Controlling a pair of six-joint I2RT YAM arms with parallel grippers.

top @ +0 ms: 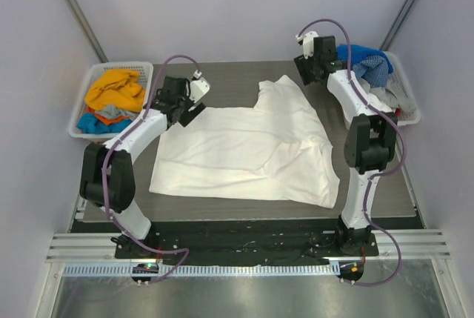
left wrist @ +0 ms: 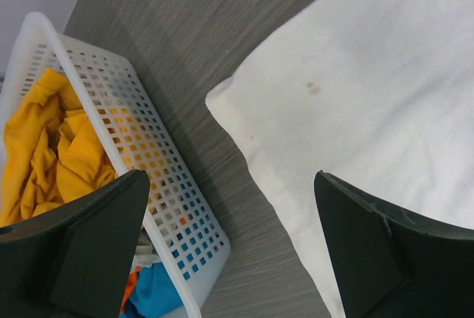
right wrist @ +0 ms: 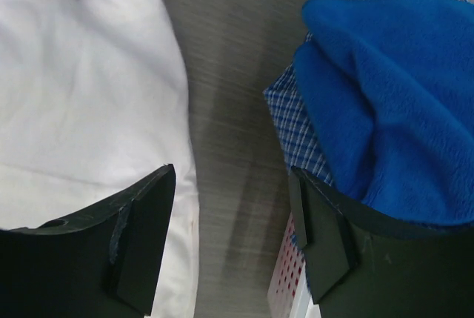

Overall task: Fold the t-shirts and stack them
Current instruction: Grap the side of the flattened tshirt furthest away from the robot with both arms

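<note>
Top external view: the white t-shirt (top: 244, 147) lies spread and rumpled on the desk (top: 222, 72) between two baskets. The left basket (top: 81, 103) holds an orange shirt (top: 115, 90). The right basket (top: 409, 99) holds a blue shirt (top: 366, 57) over a blue-checked shirt (right wrist: 292, 129).

Left wrist view: we see the left pincer (left wrist: 229, 184) released, its jaws wide and bare, hanging above the far left corner of the white t-shirt.

Right wrist view: the right pincer (right wrist: 231, 177) is likewise released and grasps nothing. It hangs over the bare strip of desk between the white cloth's far right edge and the right basket.

We judge the step in hand to be a fold of the white t-shirt, not yet begun. The next move calls for each pincer to descend on its nearest edge of cloth, pinch it, and carry it across evenly so that no crease is trapped.
</note>
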